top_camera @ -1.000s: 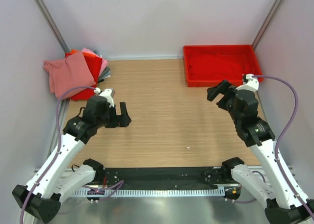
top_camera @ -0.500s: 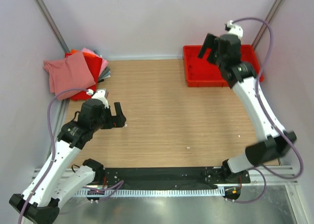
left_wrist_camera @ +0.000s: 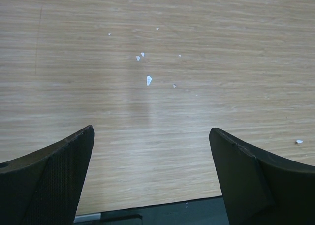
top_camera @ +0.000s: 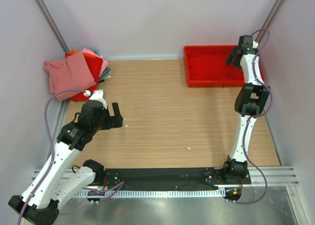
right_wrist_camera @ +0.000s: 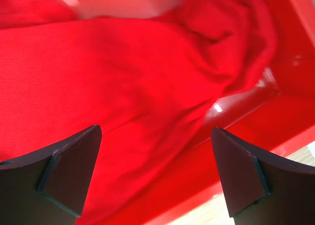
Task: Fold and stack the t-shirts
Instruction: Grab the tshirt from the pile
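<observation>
A plain bright red t-shirt [right_wrist_camera: 123, 87] lies crumpled in the red plastic tray [top_camera: 197, 80] at the back right. My right gripper [top_camera: 233, 56] is open and empty, reaching over the tray; in the right wrist view [right_wrist_camera: 155, 176] its jaws stand wide apart above the shirt. A stack of folded t-shirts [top_camera: 74, 73], dusty pink on top with red, orange and grey beneath, sits at the back left corner. My left gripper [top_camera: 118, 119] is open and empty, well above bare wood; in the left wrist view [left_wrist_camera: 150, 176] only the table shows between its jaws.
The wooden table [top_camera: 162, 112] is walled by pale panels on three sides. Small white specks [left_wrist_camera: 148, 80] lie on the wood ahead of the left gripper. A black strip [top_camera: 157, 176] runs along the near edge between the arm bases.
My right arm has swung down and back from mid-table to reach over the red tray. My left arm has drawn slightly back and left.
</observation>
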